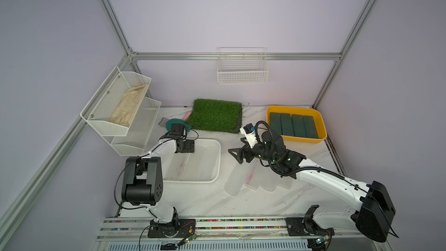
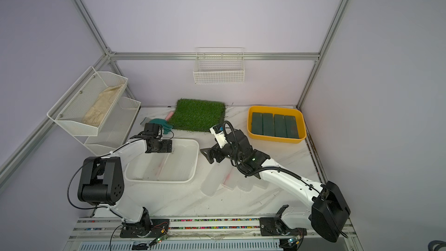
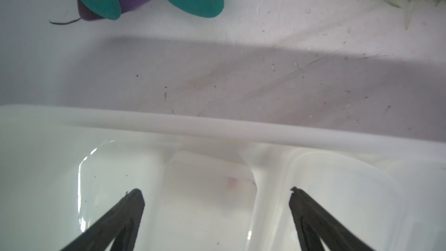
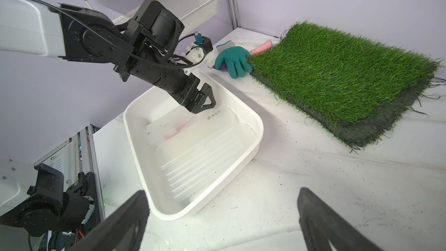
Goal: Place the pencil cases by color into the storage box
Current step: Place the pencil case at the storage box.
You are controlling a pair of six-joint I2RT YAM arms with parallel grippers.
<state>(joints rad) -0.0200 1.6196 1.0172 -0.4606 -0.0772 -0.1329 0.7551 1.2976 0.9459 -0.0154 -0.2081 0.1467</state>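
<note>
Saw four dark green pencil cases (image 1: 293,125) side by side in the yellow box (image 1: 296,108), frosted pencil cases (image 4: 193,141) lying flat in the white box (image 4: 261,126), and loose frosted cases (image 1: 253,179) on the table (image 1: 241,204) under the right arm. Found the left gripper (image 3: 216,190) spread wide over the white box, gripping nothing, and the right gripper (image 4: 223,191) equally wide and empty. Noted a teal glove (image 4: 233,61) just beside the grass mat (image 4: 337,76).

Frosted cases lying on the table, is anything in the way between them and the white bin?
Nothing visible stands in the way. Only bare tabletop lies between the frosted cases and the white bin. The open right gripper hangs above that gap; the open left gripper is over the bin's inside.
</note>
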